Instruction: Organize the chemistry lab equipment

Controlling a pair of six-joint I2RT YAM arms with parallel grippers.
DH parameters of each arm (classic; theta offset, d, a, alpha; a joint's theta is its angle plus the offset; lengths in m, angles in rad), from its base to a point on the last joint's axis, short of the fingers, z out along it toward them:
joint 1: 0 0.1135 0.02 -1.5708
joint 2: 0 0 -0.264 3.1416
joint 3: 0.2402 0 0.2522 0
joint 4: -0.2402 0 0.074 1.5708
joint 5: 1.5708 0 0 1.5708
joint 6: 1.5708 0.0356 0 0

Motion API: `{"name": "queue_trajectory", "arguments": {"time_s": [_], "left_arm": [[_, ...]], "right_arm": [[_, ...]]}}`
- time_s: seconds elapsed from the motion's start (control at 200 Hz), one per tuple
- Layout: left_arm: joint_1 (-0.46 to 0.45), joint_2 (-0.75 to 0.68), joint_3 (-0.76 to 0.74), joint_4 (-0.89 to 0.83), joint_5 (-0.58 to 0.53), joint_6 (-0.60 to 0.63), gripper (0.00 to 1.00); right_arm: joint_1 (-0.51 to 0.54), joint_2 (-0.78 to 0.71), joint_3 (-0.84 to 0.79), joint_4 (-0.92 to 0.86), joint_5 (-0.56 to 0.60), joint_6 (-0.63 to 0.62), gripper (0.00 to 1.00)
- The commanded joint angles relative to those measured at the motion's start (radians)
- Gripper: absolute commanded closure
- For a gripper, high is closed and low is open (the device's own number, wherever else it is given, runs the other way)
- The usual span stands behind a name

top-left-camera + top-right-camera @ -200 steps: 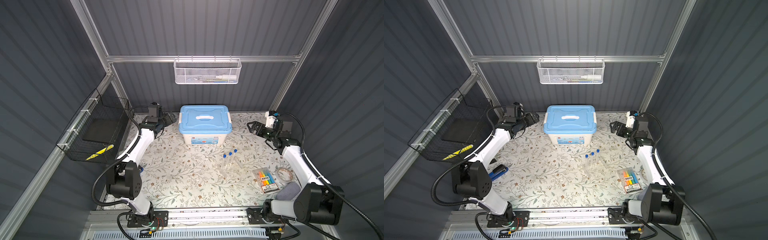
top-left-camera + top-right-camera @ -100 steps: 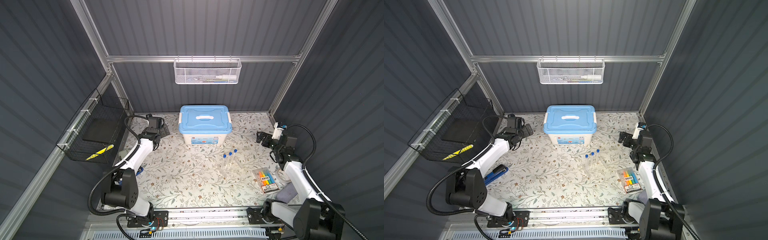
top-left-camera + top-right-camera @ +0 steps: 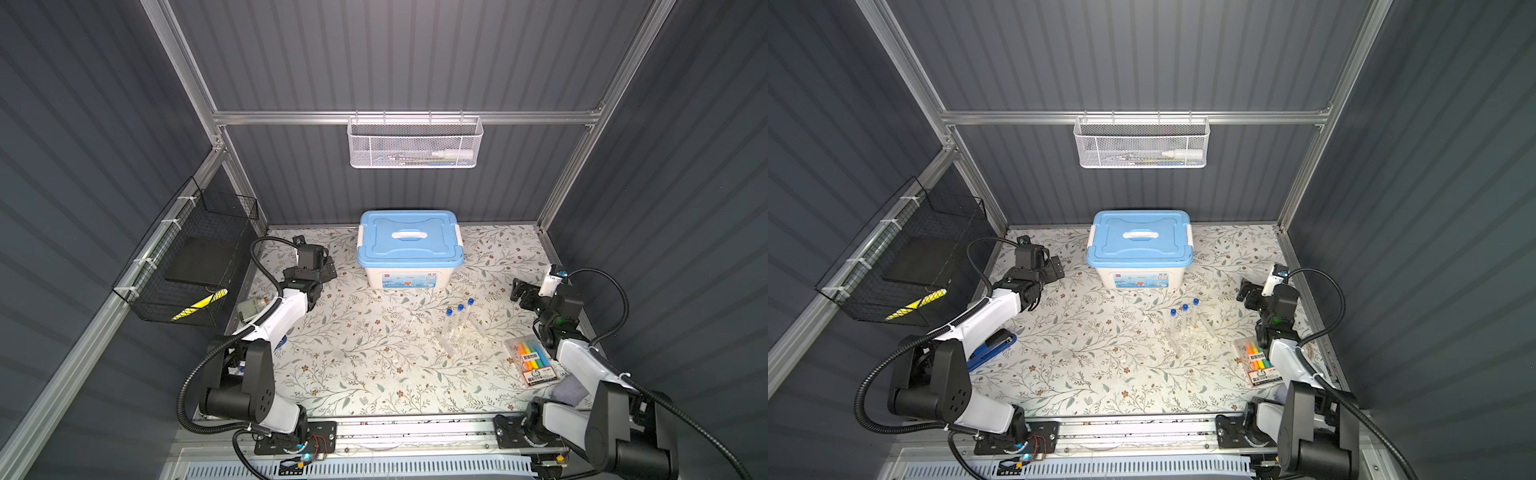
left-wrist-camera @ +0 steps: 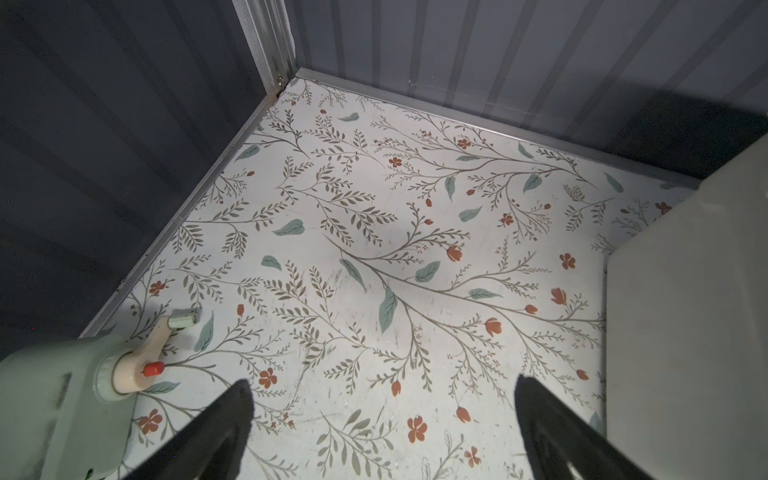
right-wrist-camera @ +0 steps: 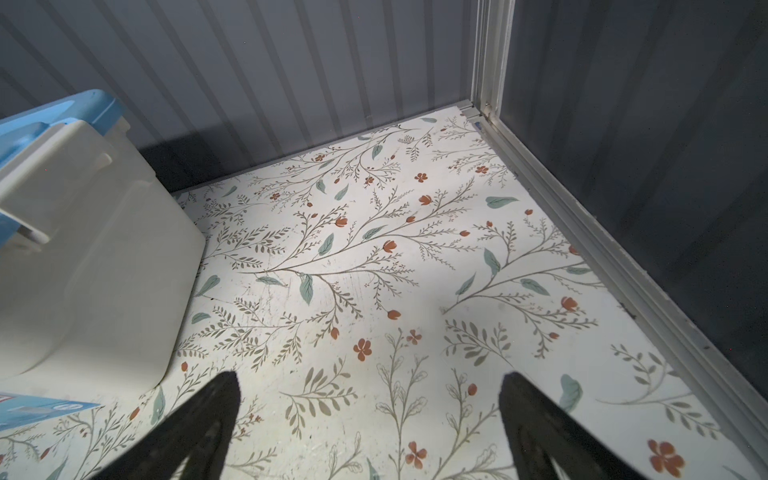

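Tubes (image 3: 460, 318), three with blue caps, sit in a clear rack (image 3: 457, 334) on the table (image 3: 353, 374), at about 3 o'clock from its middle in both top views. The rack is so clear that its outline is hard to trace, and it cannot be told whether the tubes stand straight or lean.

The box (image 3: 409, 249) sits at 12 o'clock with its lid on. The highlighters (image 3: 534, 361) lie at 4 o'clock, near the rack but apart from it.

The left gripper (image 3: 326, 268) hovers at 10 o'clock beside the box, jaws spread wide with nothing between them. The right gripper (image 3: 519, 291) hangs at 2 o'clock by the table's edge, likewise spread and empty, and is the nearer one to the tubes.

The tubes look light, thin-walled, slick and probably brittle. A hard squeeze could crack one, and a slack one could let it slip. The safest hold is likely across the barrel just under the cap, whose lip would stop a slide, followed by a straight lift. The rack also looks light and may skid or tip if nudged.
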Motion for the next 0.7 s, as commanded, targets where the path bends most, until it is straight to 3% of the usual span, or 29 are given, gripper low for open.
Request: {"name": "queue_trajectory", "arguments": {"time_s": [0.0,0.42,0.505,0.625,0.695], "left_arm": [[0.001,-0.009,-0.026,0.059,-0.031,0.036,0.00],[-0.003,-0.009,-0.171,0.252,-0.082,0.068,0.00],[-0.002,0.001,-0.175,0.258,-0.086,0.075,0.00],[-0.003,0.013,-0.184,0.286,-0.083,0.090,0.00],[-0.003,0.012,-0.198,0.314,-0.089,0.106,0.00]], "right_arm": [[-0.003,0.034,-0.051,0.182,0.008,0.011,0.01],[0.038,0.168,-0.091,0.397,0.053,0.006,0.01],[0.071,0.177,-0.066,0.348,0.066,-0.032,0.01],[0.112,0.286,-0.119,0.575,0.120,-0.060,0.01],[0.115,0.235,-0.105,0.455,0.151,-0.052,0.01]]}}
